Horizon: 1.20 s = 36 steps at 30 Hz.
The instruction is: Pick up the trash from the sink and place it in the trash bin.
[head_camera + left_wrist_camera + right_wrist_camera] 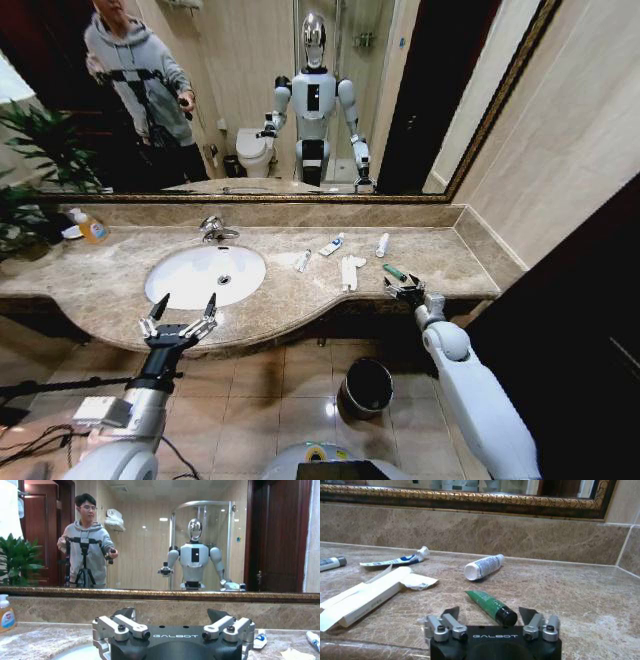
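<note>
The trash lies on the brown marble counter to the right of the sink [170, 285], not in the basin. It is a dark green tube [395, 272], a white bottle [382, 245], a torn white wrapper [350, 272] and two white tubes with blue print [331, 245]. My right gripper [405, 290] is open at the counter's front edge. Its fingers stand either side of the green tube's [487, 602] black cap end, apart from it. My left gripper [180, 318] hangs open in front of the basin's near rim, holding nothing. The black trash bin [367, 387] stands on the floor below the counter.
A chrome faucet [212, 230] stands behind the basin. A yellow soap bottle [92, 230] is at the counter's far left beside a plant [30, 150]. A gilt-framed mirror [300, 100] runs along the back wall. A side wall [570, 150] bounds the counter on the right.
</note>
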Motion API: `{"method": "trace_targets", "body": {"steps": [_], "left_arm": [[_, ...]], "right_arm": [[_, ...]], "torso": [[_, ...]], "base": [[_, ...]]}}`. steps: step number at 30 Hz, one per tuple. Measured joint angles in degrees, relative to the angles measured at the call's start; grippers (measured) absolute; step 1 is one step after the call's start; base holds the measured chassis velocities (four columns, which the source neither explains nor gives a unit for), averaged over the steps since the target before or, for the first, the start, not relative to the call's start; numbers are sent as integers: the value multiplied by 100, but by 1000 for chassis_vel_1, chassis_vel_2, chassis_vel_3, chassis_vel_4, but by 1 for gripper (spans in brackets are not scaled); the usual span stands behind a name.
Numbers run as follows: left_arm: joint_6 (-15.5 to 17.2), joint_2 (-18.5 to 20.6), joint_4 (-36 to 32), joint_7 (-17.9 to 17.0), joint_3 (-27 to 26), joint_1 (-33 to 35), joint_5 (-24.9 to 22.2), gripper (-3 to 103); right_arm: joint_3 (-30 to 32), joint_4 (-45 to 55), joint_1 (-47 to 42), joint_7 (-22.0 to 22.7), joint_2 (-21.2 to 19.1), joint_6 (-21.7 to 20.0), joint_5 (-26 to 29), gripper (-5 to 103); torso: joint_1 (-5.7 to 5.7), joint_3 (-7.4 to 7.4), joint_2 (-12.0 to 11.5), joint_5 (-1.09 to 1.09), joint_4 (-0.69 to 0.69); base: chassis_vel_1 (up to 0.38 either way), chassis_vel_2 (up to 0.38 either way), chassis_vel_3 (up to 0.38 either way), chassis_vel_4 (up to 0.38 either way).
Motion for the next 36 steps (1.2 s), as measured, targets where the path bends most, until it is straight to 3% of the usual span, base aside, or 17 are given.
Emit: {"method": "trace_targets", "body": {"steps": [1,3,6,8,10,13,16,29,36], "left_arm": [[0,0,0,0,0,0,0,100],[0,0,0,0,0,0,0,100],[0,0,0,0,0,0,0,100],[0,0,0,0,0,0,0,100],[0,0,0,0,0,0,0,100],[0,0,0,0,0,0,0,100],[0,0,0,0,0,0,0,100],[0,0,0,0,0,0,0,100],[0,0,0,0,0,0,0,100]], "right_arm": [[-3,-6,8,-2,-2,0,2,75],[-4,-8,12,-3,-2,1,3,75],[-13,-21,32,-7,-1,1,3,59],[-16,-23,33,-8,0,1,3,59],[-23,-29,34,-10,2,1,1,42],[-24,-29,33,-10,6,1,-1,37],[-16,-10,9,-12,13,0,-5,22],[376,537,-407,54,36,83,119,20],[1003,1809,-1776,27,328,275,503,20]], "torso": [[0,0,0,0,0],[0,0,0,0,0],[0,0,0,0,0],[0,0,0,0,0],[0,0,0,0,0],[0,0,0,0,0],[0,0,0,0,0],[0,0,0,0,0],[0,0,1,-2,0]], "base": [[0,0,0,0],[0,0,0,0],[0,0,0,0],[0,0,0,0],[0,0,0,0],[0,0,0,0],[0,0,0,0],[0,0,0,0],[0,0,0,0]]}}
